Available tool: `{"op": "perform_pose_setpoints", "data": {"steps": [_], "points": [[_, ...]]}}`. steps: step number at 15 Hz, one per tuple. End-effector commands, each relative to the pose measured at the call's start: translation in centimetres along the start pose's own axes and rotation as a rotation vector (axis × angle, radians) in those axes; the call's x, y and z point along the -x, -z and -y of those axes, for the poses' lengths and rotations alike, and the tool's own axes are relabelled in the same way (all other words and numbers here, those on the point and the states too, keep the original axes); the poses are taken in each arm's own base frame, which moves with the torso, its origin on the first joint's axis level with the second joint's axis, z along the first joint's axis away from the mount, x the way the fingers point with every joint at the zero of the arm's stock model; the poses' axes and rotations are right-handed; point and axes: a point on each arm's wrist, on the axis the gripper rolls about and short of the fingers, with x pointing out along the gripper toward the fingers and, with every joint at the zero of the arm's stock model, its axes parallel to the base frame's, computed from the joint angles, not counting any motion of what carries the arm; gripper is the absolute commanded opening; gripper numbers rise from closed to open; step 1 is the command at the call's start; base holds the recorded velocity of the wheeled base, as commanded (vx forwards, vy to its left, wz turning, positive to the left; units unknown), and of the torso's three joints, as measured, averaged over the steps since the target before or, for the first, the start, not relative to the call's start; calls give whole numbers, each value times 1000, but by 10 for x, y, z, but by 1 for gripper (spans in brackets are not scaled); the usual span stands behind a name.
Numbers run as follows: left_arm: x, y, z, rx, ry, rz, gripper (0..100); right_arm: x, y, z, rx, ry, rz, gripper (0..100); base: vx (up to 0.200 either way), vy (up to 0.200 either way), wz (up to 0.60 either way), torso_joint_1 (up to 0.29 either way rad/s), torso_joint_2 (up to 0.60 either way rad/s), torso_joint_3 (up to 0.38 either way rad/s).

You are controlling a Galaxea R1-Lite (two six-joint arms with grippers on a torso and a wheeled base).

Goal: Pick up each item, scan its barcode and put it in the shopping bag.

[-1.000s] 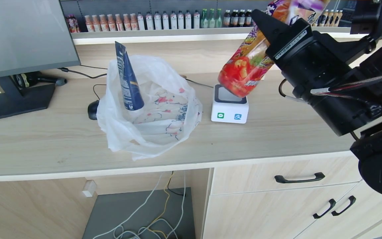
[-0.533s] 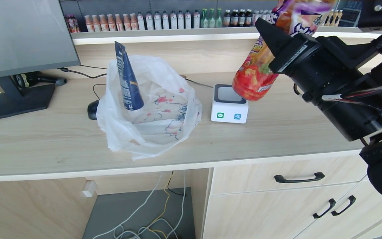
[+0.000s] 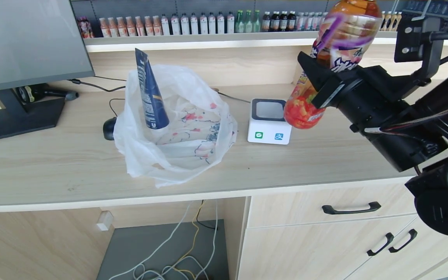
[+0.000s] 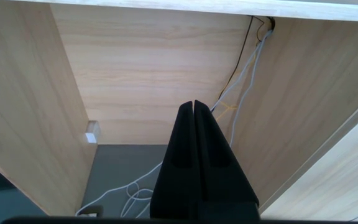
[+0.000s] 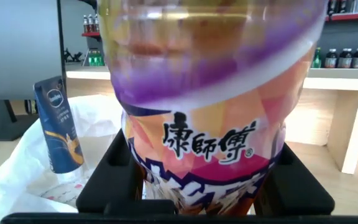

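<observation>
The right gripper (image 3: 319,74) was clamped round the middle of a clear plastic tea bottle with a purple, orange and red label (image 3: 303,109), holding it tilted with its base lowest. Below the jaws, that base hung just beside the dark window of the white cube scanner (image 3: 268,122). To scan well, I'd say the barcode wanted turning squarely to that window and holding steady. Past the scanner from the jaws gaped the translucent white plastic shopping bag (image 3: 193,132). The left gripper (image 4: 194,124) sat pressed closed beneath the pale wooden counter (image 3: 325,155).
</observation>
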Motion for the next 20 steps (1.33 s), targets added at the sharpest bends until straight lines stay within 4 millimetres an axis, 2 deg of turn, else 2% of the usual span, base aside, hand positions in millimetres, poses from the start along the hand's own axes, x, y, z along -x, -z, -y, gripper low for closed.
{"op": "perform_pose_setpoints", "data": {"steps": [1,5,14,20], "points": [[0,0,0,-1,0,0,0,-1,7,5,14,6,-17,0,0,200,0,2,2,7],[0,0,0,1,0,0,0,-5,16,4,10,5,-34,0,0,200,0,0,0,1],[0,0,0,-4,0,0,0,-3,15,7,1,11,-33,0,0,200,0,0,0,4],[0,0,0,-2,0,0,0,-5,15,14,11,31,-28,0,0,0,0,0,0,0]]}}
